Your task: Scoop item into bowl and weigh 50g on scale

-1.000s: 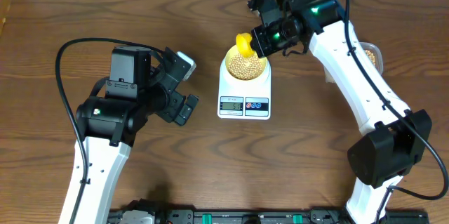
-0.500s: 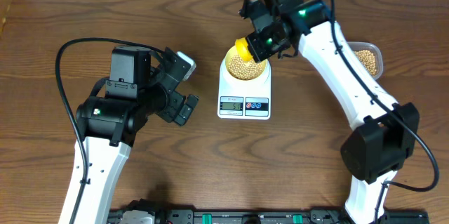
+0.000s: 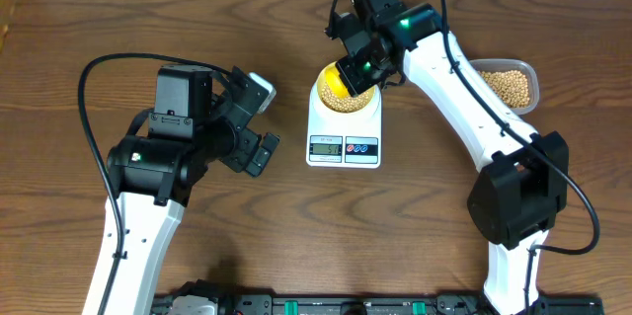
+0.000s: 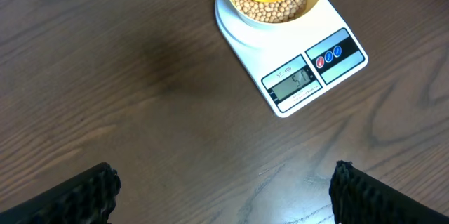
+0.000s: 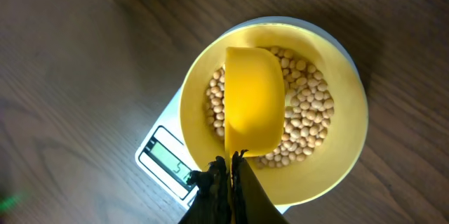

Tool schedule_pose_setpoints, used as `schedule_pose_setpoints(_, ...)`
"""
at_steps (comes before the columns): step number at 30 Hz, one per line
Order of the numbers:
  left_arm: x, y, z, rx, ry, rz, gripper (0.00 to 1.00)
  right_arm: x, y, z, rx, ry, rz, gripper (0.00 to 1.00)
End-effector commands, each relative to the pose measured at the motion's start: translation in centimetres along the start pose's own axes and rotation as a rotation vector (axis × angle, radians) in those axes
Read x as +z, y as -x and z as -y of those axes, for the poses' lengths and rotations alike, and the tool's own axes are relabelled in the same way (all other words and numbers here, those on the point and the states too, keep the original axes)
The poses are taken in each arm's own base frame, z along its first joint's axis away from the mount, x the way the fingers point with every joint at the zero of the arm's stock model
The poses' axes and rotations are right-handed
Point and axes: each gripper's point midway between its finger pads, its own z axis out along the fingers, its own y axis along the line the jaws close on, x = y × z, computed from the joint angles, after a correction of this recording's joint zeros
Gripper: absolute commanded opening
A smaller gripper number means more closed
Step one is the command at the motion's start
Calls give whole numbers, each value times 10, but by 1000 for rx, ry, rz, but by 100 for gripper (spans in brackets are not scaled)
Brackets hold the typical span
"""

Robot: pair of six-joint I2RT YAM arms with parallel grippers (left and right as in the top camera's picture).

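The white scale (image 3: 344, 142) stands mid-table with the pale yellow bowl (image 3: 364, 108) on it. Tan beans (image 3: 351, 101) lie in the bowl. My right gripper (image 3: 360, 66) is shut on the handle of a yellow scoop (image 3: 336, 84), held over the bowl's far-left part. The right wrist view shows the scoop (image 5: 254, 97) turned bottom up above the beans (image 5: 309, 112), inside the bowl rim (image 5: 344, 147), with my shut fingers (image 5: 231, 168) and the scale display (image 5: 165, 155) below. My left gripper (image 3: 265, 122) is open and empty, left of the scale (image 4: 302, 76); its fingers (image 4: 224, 196) are spread wide.
A clear plastic tub (image 3: 509, 86) of beans sits at the right, behind my right arm. The table's left edge shows at the far left. Cables loop above both arms.
My right arm has come down, carrying the scoop from the bowl's far rim to over the beans. The tub at the right has come more into view. The left arm is still.
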Motion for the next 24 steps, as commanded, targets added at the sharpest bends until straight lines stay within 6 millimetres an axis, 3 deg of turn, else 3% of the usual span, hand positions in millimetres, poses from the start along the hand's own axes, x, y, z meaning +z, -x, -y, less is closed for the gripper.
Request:
schedule_pose_setpoints(1,1,-1,1,8,-14,0,98,9,-3,-1,-18,-3,-21,1)
schedule_pose_setpoints(24,1,-1,1,8,-14,0,98,18,-12,9,-10,-47,-62,1)
